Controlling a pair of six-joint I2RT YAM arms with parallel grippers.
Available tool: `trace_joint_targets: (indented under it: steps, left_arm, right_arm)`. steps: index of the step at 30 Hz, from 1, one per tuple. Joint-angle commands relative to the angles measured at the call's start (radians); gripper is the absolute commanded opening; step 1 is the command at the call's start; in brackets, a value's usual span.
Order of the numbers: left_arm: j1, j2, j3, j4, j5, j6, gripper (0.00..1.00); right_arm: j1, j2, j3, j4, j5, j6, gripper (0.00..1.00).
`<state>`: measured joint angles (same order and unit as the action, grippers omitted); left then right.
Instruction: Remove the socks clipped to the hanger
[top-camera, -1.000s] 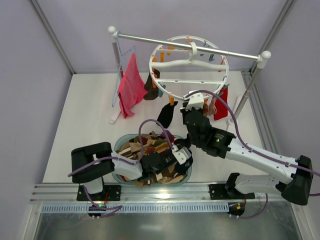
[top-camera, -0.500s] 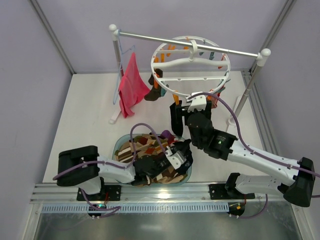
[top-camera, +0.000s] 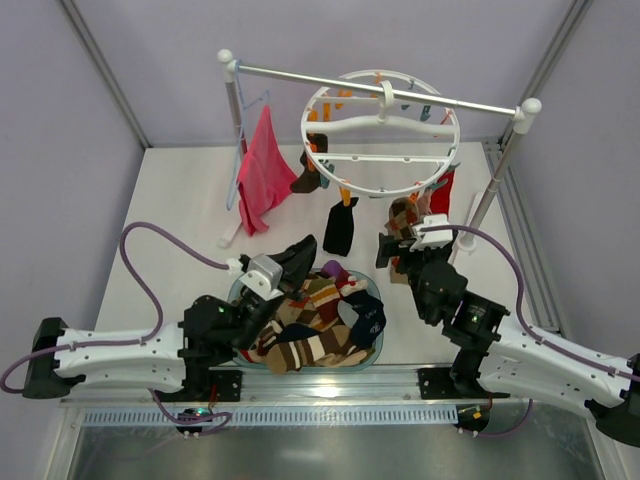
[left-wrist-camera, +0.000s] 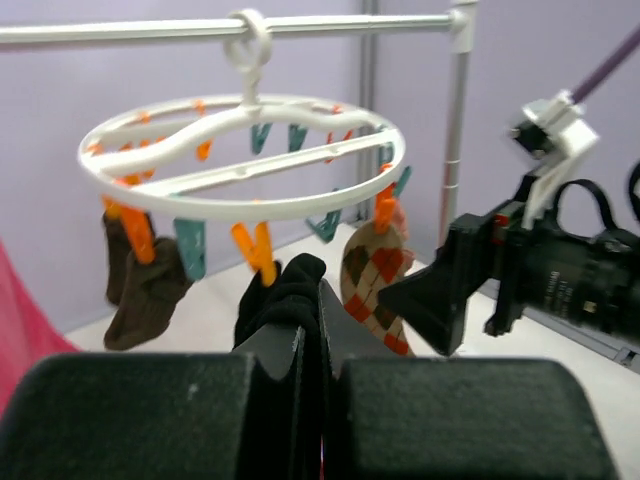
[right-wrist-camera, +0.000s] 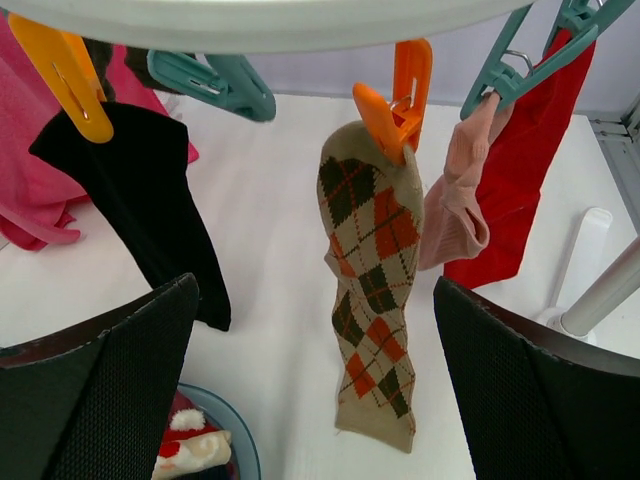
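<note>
Socks (right-wrist-camera: 520, 150) hang clipped under the hanger (left-wrist-camera: 230, 208) at twelve o'clock; right gripper (right-wrist-camera: 315, 300) gapes wide facing the argyle one (right-wrist-camera: 372, 300) (orange clip (right-wrist-camera: 400, 95)), left gripper (left-wrist-camera: 318, 300) clenched tight, aimed at the black sock (left-wrist-camera: 285, 295).

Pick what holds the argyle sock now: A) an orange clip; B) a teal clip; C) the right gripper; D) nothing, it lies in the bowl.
A: the argyle sock hangs from an orange clip under the hanger ring, while the right gripper is open in front of it, holding nothing.
</note>
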<state>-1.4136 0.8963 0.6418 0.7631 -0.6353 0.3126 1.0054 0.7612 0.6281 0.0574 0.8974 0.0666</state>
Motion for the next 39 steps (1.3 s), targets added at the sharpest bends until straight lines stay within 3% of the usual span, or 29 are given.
trace_joint_targets:
  steps: [1,7,14,19,28,30,31,34,37,39]
  left_arm:
    - [-0.004,-0.029,-0.039,-0.188,-0.196,-0.084,0.00]
    - [-0.004,0.010,-0.177,-0.160,-0.265,-0.214,0.00]
    - [-0.004,0.208,-0.286,-0.045,-0.296,-0.392,0.00]
    - [-0.004,0.357,-0.288,-0.018,-0.322,-0.480,0.00]
    - [-0.053,0.368,-0.209,-0.111,-0.372,-0.475,0.00]
    - [-0.067,0.343,-0.200,-0.174,-0.406,-0.490,0.15]
    - [-0.068,0.331,-0.192,-0.200,-0.408,-0.506,0.41]
    - [-0.073,0.285,-0.185,-0.281,-0.446,-0.535,0.84]
    - [-0.077,0.234,-0.176,-0.355,-0.480,-0.552,0.97]
    - [-0.081,0.210,-0.166,-0.398,-0.500,-0.555,1.00]
  right_arm:
    - [-0.001,-0.014,-0.028,0.067,-0.018,0.016,1.00]
    - [-0.002,-0.046,-0.077,0.067,-0.008,0.041,1.00]
    - [-0.002,-0.137,-0.175,0.068,0.011,0.071,1.00]
    - [-0.002,-0.177,-0.209,0.093,0.006,0.068,1.00]
    - [-0.001,-0.149,-0.214,0.107,0.040,0.064,1.00]
    - [-0.001,-0.152,-0.218,0.107,0.038,0.065,1.00]
    - [-0.001,-0.157,-0.217,0.107,0.037,0.065,1.00]
    - [-0.002,-0.166,-0.219,0.104,0.035,0.067,1.00]
    - [-0.001,-0.171,-0.223,0.104,0.032,0.067,1.00]
    - [-0.002,-0.174,-0.225,0.104,0.032,0.068,1.00]
